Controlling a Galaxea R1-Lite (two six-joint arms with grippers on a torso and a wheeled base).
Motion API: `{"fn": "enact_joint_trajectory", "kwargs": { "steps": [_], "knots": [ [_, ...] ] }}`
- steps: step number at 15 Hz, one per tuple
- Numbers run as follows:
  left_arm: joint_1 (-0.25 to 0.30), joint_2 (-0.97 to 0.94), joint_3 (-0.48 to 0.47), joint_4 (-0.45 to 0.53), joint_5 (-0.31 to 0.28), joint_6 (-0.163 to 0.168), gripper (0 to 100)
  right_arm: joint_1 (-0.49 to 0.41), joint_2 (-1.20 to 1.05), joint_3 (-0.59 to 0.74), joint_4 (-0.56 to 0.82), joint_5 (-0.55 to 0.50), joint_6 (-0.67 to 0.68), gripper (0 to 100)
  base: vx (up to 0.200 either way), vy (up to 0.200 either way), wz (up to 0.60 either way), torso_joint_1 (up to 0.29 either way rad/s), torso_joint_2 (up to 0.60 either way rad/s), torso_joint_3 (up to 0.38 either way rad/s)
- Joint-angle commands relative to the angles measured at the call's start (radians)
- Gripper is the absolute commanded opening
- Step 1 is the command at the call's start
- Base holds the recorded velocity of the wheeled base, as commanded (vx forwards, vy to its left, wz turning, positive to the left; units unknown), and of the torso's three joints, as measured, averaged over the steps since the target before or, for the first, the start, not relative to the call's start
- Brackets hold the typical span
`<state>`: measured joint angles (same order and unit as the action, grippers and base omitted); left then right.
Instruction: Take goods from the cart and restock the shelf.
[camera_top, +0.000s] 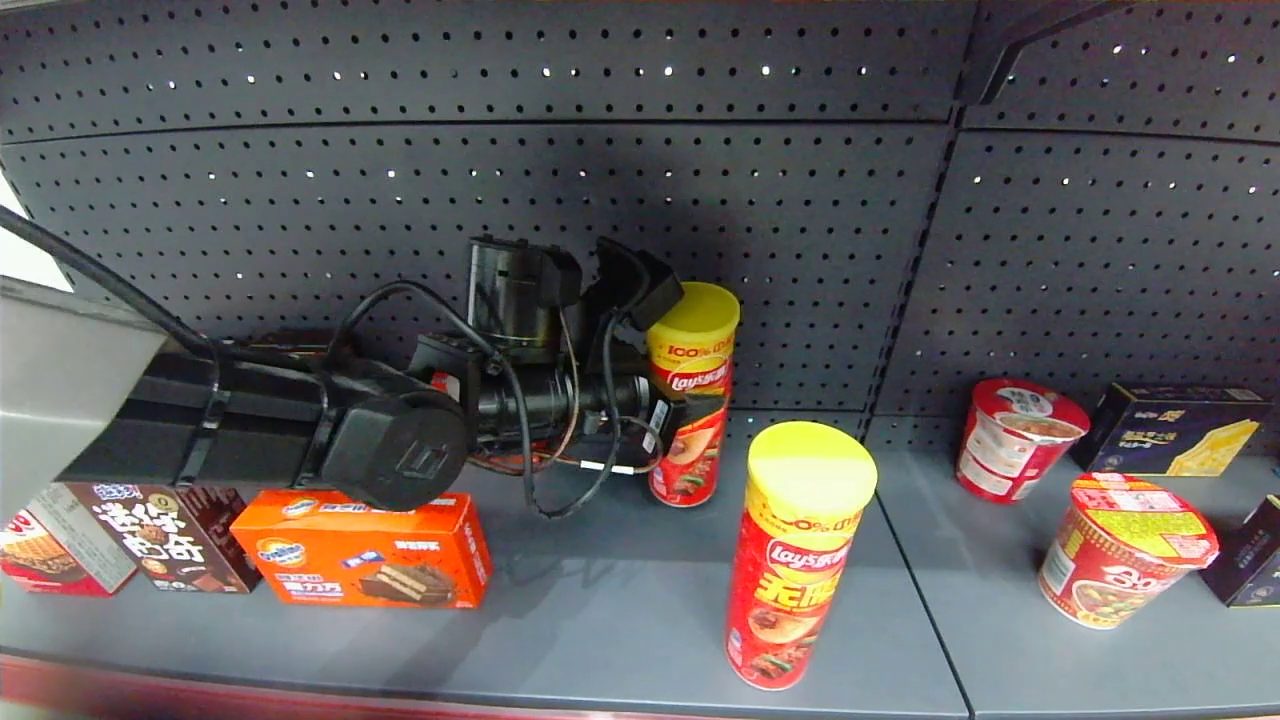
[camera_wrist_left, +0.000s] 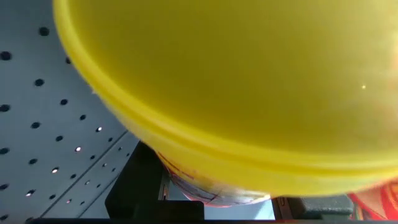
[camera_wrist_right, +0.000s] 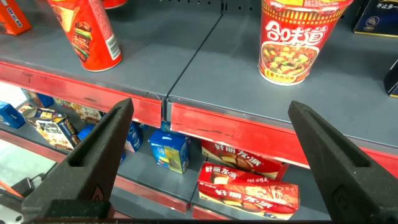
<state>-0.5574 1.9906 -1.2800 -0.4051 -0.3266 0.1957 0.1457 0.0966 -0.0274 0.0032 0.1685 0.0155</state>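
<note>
Head: left gripper (camera_top: 672, 400) pinches red cardboard chip tube with yellow lid (camera_top: 692, 380) upright, behind-left of the matching front tube (camera_top: 800, 560), likely to seat it deep on the grey metal shelf (camera_top: 620, 600) by the black pegboard (camera_top: 800, 200). Left wrist: lid (camera_wrist_left: 249, 74) close-up, black finger (camera_wrist_left: 140, 190) on the tube wall. Right wrist: right gripper (camera_wrist_right: 217, 168) jaws spread, empty, out in front of front tube.

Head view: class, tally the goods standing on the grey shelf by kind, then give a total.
Chip cans: 2
Cup noodles: 2
Boxes: 5
Total: 9
</note>
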Motion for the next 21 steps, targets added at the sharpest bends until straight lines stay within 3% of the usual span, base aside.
{"fn": "enact_joint_trajectory", "kwargs": {
  "steps": [1, 10, 21],
  "knots": [
    [-0.018, 0.030, -0.025, 0.000, 0.000, -0.001, 0, 0.000, 0.002, 0.000, 0.000, 0.000, 0.000, 100, 0.000, 0.000, 0.00, 0.000, 0.00, 0.000],
    [-0.010, 0.099, -0.131, 0.051, -0.025, -0.001, 0, 0.000, 0.002, 0.000, 0.000, 0.000, 0.000, 100, 0.000, 0.000, 0.00, 0.000, 0.00, 0.000],
    [-0.015, 0.162, -0.177, 0.051, -0.046, -0.002, 0, 0.000, 0.002, 0.000, 0.000, 0.000, 0.000, 100, 0.000, 0.000, 0.00, 0.000, 0.00, 0.000]
  ]
}}
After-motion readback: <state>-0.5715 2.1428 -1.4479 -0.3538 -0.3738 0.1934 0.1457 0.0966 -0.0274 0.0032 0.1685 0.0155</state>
